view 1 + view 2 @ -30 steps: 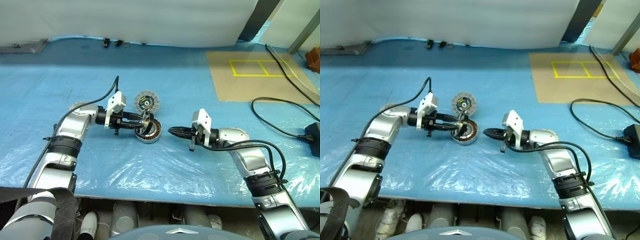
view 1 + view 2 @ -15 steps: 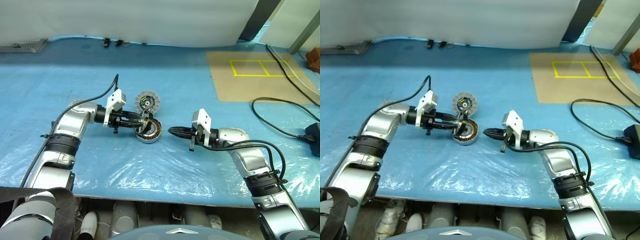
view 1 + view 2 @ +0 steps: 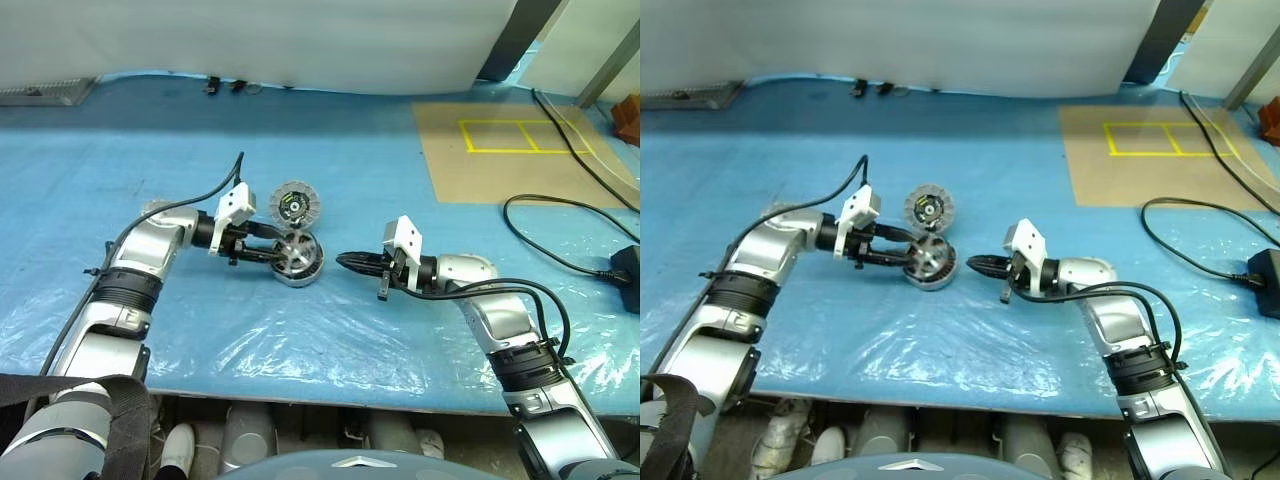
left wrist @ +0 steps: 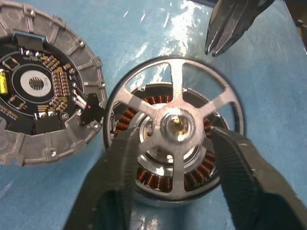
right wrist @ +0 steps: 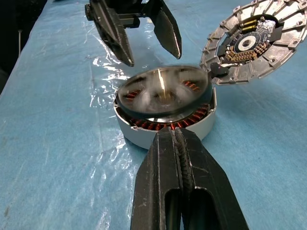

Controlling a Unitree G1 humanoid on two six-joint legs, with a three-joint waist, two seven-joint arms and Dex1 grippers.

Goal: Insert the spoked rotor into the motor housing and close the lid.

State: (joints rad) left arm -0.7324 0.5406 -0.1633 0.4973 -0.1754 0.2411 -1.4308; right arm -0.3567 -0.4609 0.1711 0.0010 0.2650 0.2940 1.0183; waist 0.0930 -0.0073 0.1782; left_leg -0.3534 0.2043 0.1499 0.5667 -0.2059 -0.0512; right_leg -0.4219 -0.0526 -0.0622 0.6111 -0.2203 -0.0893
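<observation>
Left claw (image 4: 170, 143), spread, straddles the rotor (image 4: 175, 122) dropping onto the housing (image 5: 165, 127). Right claw (image 5: 180, 143), pressed together, hovers just beside it.

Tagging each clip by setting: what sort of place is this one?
Probably a robotics lab or workshop bench: a blue plastic-covered worktop, yellow tape squares on a cardboard sheet, loose black cables, and an opened motor housing.

Lighting's pretty even and bright, soft overhead stuff, with white glare streaks on the crinkly plastic sheet (image 3: 300, 340) over the blue worktop (image 3: 100, 180) and barely any hard shadows. In the right wrist view the spoked rotor (image 5: 163, 96) is smeared with motion blur and shine, and the right claw (image 5: 178, 139) up close looks soft. The left wrist view is crisp, just some glints off the hub.
</observation>
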